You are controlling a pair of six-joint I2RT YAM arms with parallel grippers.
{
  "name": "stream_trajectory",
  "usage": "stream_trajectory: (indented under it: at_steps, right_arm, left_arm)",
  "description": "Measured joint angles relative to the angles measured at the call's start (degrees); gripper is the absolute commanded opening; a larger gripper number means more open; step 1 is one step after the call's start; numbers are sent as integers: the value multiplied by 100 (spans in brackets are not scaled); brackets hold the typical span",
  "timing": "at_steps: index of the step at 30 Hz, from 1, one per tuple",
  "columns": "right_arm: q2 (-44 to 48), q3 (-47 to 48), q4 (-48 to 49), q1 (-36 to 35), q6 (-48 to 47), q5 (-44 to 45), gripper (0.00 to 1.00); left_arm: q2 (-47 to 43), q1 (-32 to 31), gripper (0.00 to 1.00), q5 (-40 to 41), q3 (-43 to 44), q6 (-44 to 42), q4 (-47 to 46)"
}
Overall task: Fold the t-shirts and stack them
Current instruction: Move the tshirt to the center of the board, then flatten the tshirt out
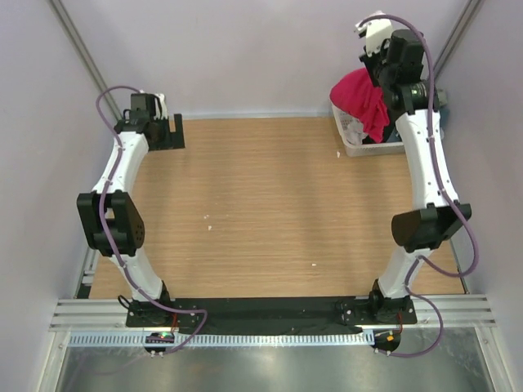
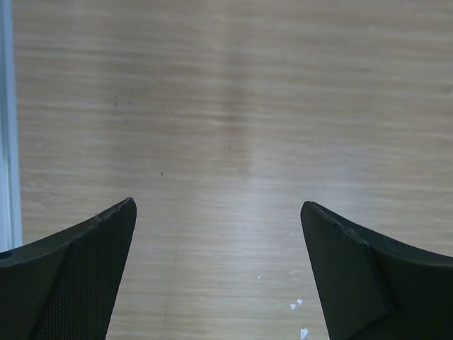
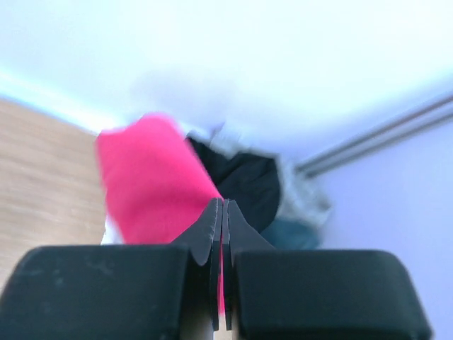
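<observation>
The worktop spreads left of the basket, presumably for folding. Over the basket hangs the pink shirt, clamped in the right tool, likely to lift it off the black shirt. Well left of the basket, the left tool stands apart, holding nothing.

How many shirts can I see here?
4: the pink shirt pinched in the right hand, a black shirt, a greyish shirt and a blurry bluish shirt in the basket; more may be hidden.
</observation>
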State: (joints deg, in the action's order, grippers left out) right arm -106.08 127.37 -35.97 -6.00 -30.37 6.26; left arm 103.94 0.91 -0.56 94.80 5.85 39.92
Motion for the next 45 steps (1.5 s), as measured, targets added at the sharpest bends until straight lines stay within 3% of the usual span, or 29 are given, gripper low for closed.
stream_trajectory:
  at_steps: [4, 8, 11, 12, 15, 18, 21, 27, 36, 45]
  right_arm:
    - [728, 0, 422, -728, -525, 251, 1]
    - [1397, -9, 979, -1668, -955, 435, 1]
    - [1869, -208, 1425, -1818, -981, 555, 45]
    - [2085, -472, 1598, -1777, -973, 651, 63]
    - [2826, -2020, 2293, -1687, -1071, 940, 78]
    - [3191, -3475, 2651, -1676, -1082, 1220, 82]
    - [2835, -4256, 2514, -1674, -704, 1453, 82]
    - [2304, -5243, 1016, -1624, 33, 599, 79]
    - [1211, -4376, -157, -1827, 509, -1438, 78]
    - [293, -3829, -612, -1880, 791, -1825, 78]
  left_arm:
    - [83, 0, 100, 24, 549, 131, -131]
    - [83, -2, 100, -142, 566, 267, -179]
    - [83, -4, 98, -251, 398, 280, -256]
    - [83, -4, 97, -275, 339, 280, -280]
    - [79, -4, 93, -407, 138, 258, -308]
    - [76, -4, 88, -560, -63, 153, -328]
    - [31, -4, 82, -802, -356, 11, -302]
    - [-2, -122, 78, -1432, -769, -188, 199]
    - [92, -529, 78, -2575, -828, -219, 662]
    - [1300, -831, 74, -3053, -319, -181, 715]
